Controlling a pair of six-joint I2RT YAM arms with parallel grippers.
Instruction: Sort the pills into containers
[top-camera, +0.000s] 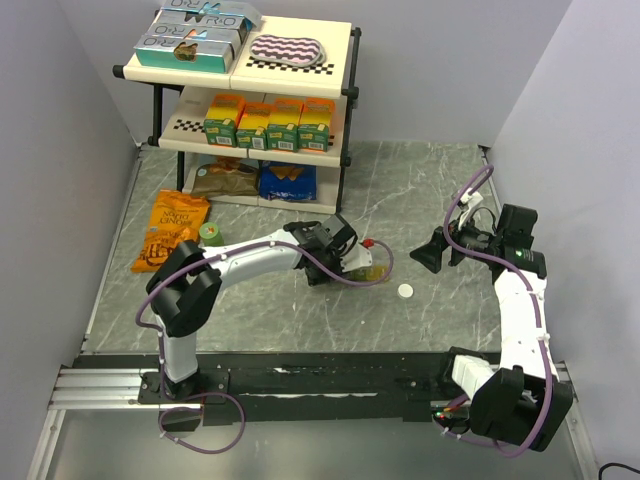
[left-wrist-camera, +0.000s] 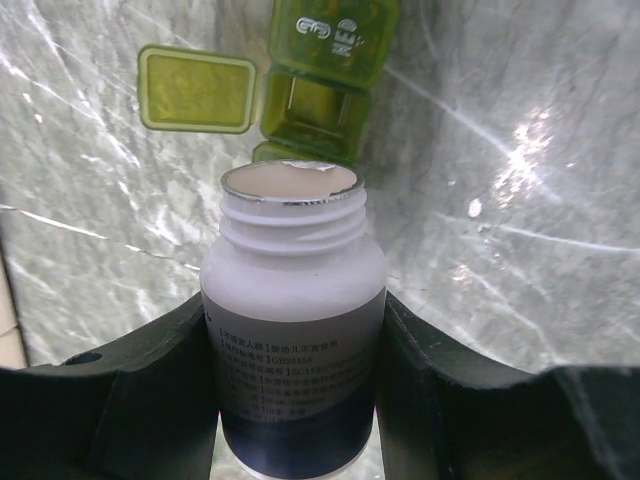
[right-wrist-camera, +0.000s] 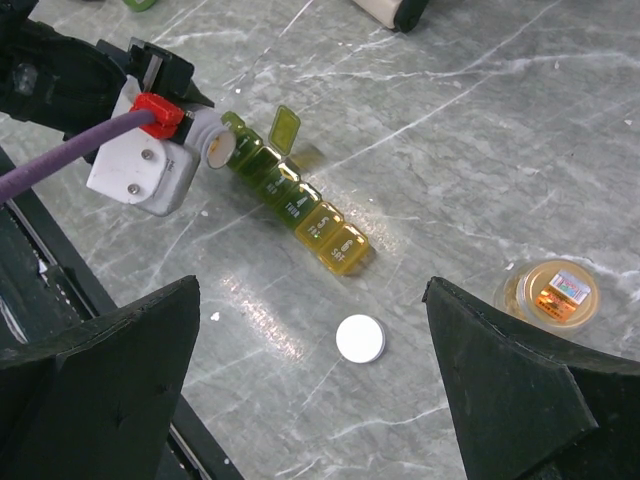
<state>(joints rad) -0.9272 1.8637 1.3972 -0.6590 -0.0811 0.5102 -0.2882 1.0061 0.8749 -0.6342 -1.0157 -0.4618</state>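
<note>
The containers (right-wrist-camera: 300, 205) are a strip of translucent compartments shading from olive green to yellow, lying on the grey marble table; the strip also shows in the top view (top-camera: 368, 268). One green compartment (left-wrist-camera: 312, 105) stands open, its lid (left-wrist-camera: 195, 90) flipped aside. My left gripper (left-wrist-camera: 292, 312) is shut on a white pill bottle (left-wrist-camera: 292, 290). The bottle is uncapped and its mouth (right-wrist-camera: 215, 148) points at the green end of the strip. No loose pills show. The bottle's white round cap (right-wrist-camera: 360, 338) lies beside the yellow end. My right gripper (right-wrist-camera: 310, 400) hovers open and empty above the cap.
A small clear jar with an orange lid (right-wrist-camera: 550, 290) sits right of the cap. A three-level shelf (top-camera: 250, 70) with boxes stands at the back. Snack bags (top-camera: 175, 225) and a green roll (top-camera: 211, 233) lie at the left. Walls close in on both sides.
</note>
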